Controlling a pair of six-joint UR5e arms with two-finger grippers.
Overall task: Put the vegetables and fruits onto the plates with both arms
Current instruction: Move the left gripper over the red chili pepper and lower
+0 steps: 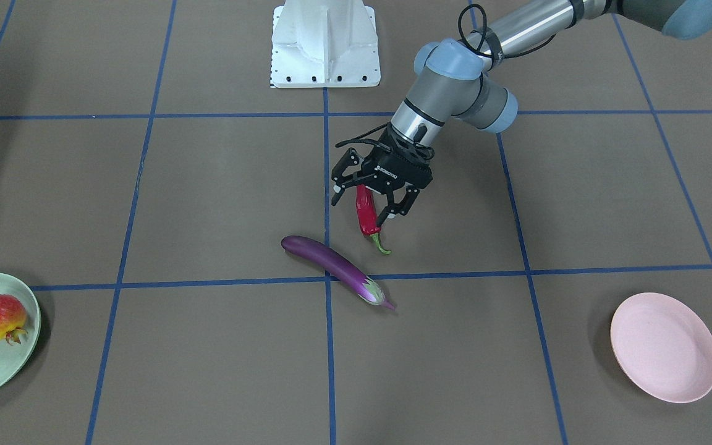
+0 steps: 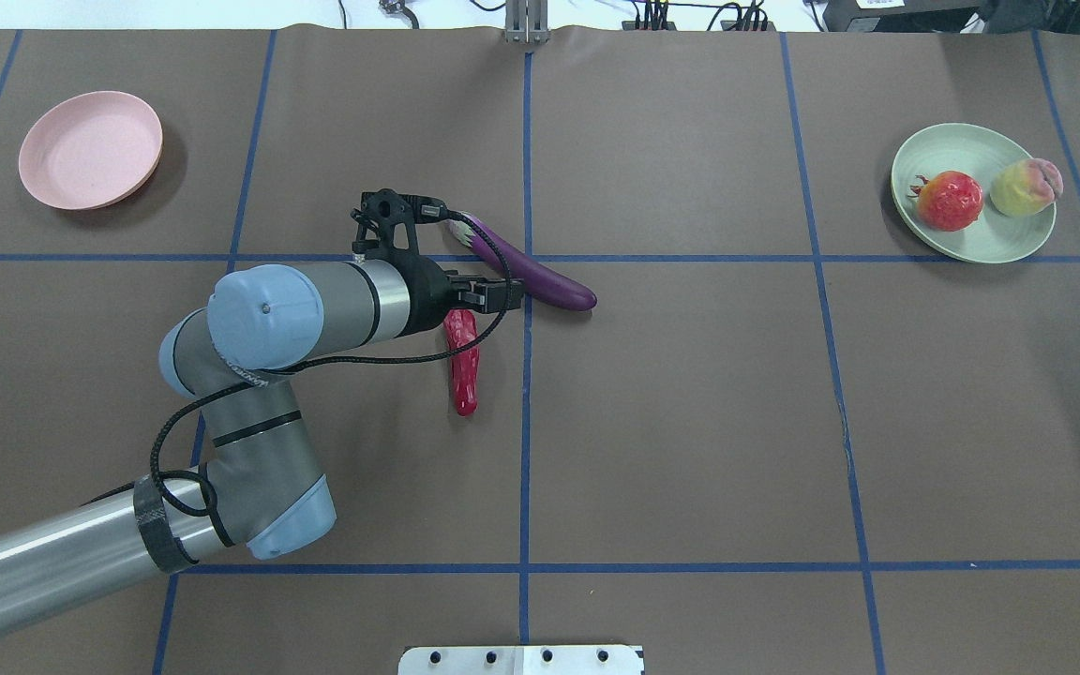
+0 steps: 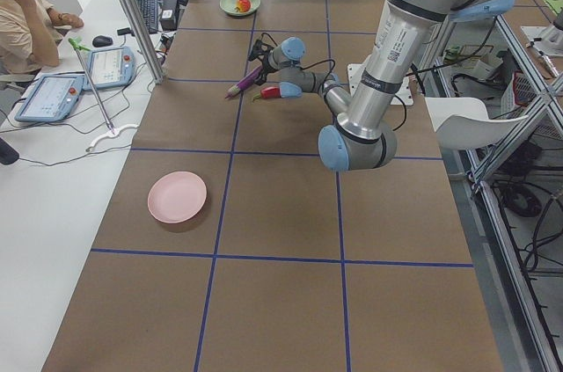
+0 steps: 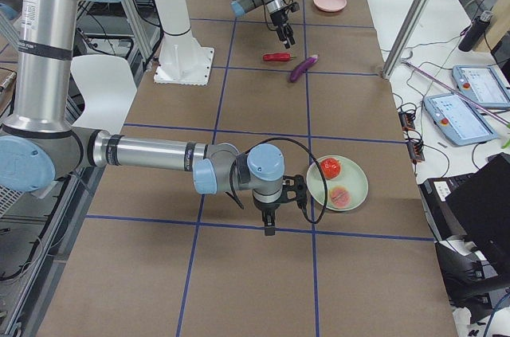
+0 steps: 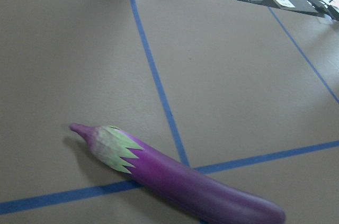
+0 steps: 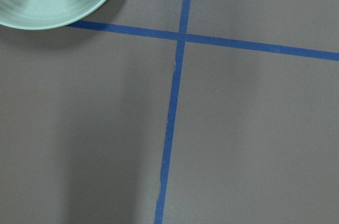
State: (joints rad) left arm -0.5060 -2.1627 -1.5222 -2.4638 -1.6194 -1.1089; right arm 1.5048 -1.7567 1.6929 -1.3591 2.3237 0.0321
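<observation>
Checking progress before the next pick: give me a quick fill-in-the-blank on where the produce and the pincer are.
1. The bumpy red fruit and the peach both sit on the ____ plate.
2. The ____ plate holds nothing.
3. The left pincer, open, is in the air near the red ____; the eggplant lies on the table.
Missing: green; pink; chili.

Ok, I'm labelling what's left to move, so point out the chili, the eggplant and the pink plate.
chili (image 1: 366, 213), front-facing view, middle of its red body.
eggplant (image 1: 333, 262), front-facing view, middle of its purple body.
pink plate (image 1: 664, 346), front-facing view, bare centre.
</observation>
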